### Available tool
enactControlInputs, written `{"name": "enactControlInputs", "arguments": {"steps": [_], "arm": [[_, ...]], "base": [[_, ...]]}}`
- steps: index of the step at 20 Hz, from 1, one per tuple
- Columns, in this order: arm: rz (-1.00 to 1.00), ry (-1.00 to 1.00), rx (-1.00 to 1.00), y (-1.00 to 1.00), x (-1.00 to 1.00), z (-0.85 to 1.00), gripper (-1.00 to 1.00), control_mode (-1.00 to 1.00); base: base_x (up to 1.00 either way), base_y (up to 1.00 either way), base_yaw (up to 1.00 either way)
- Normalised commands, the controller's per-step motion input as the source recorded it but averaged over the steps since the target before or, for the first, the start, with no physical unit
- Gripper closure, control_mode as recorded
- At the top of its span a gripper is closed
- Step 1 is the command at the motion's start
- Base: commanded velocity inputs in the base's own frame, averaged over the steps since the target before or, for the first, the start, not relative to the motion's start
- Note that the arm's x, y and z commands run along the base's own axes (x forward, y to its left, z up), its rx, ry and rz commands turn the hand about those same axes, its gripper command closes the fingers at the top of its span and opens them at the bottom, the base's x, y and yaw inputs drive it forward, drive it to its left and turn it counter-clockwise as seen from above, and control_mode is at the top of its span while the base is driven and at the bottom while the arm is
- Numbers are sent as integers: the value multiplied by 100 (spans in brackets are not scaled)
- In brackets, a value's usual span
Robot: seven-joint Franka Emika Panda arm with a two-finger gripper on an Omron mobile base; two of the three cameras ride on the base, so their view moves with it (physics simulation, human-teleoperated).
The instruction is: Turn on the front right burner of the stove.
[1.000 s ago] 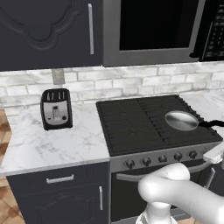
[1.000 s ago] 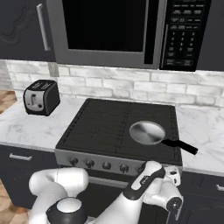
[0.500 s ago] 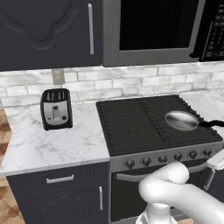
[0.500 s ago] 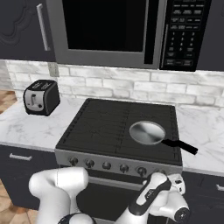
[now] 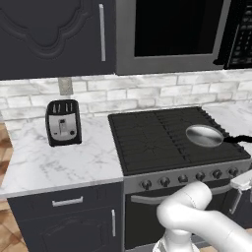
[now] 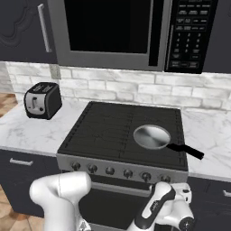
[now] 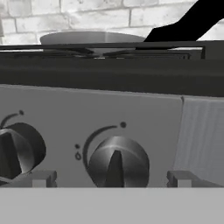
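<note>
The stove [image 6: 122, 131] has a black grated cooktop and a steel strip of round dark knobs. Its front right burner [image 6: 173, 158] is the grate section under and around the silver pan [image 6: 152, 136]; from the left it is the grate [image 5: 221, 151] by the pan [image 5: 204, 135]. My gripper [image 7: 113, 178] is open just in front of the rightmost knob [image 7: 116, 162]. One fingertip [image 7: 41, 178] is on each side of the knob, clear of it. The knob's ridge stands upright. My hand [image 6: 180, 200] hangs below the strip's right end.
A second knob [image 7: 15, 151] sits left of the centred one. The pan's black handle [image 6: 187, 151] juts out to the front right. A toaster [image 5: 62, 122] stands on the marble counter on the left, and a microwave [image 6: 113, 31] hangs over the stove.
My hand has dropped slightly and drifted a little to the right in front of the knob strip. Pan, knobs and toaster are where they were.
</note>
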Motion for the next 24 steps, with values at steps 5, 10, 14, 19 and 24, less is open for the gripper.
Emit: {"name": "enactControlInputs", "arguments": {"steps": [5,10,14,19,24], "arm": [[-11,1,26,-17,29,-5,-100,-100],[-8,0,20,-10,10,-20,-100,-100],[-4,0,12,0,0,-26,-100,-100],[-4,-2,10,0,5,-12,-100,-100],[-3,0,5,0,9,-5,100,-100]], "base": [[0,0,0],[0,0,0],[0,0,0],[0,0,0],[0,0,0]]}}
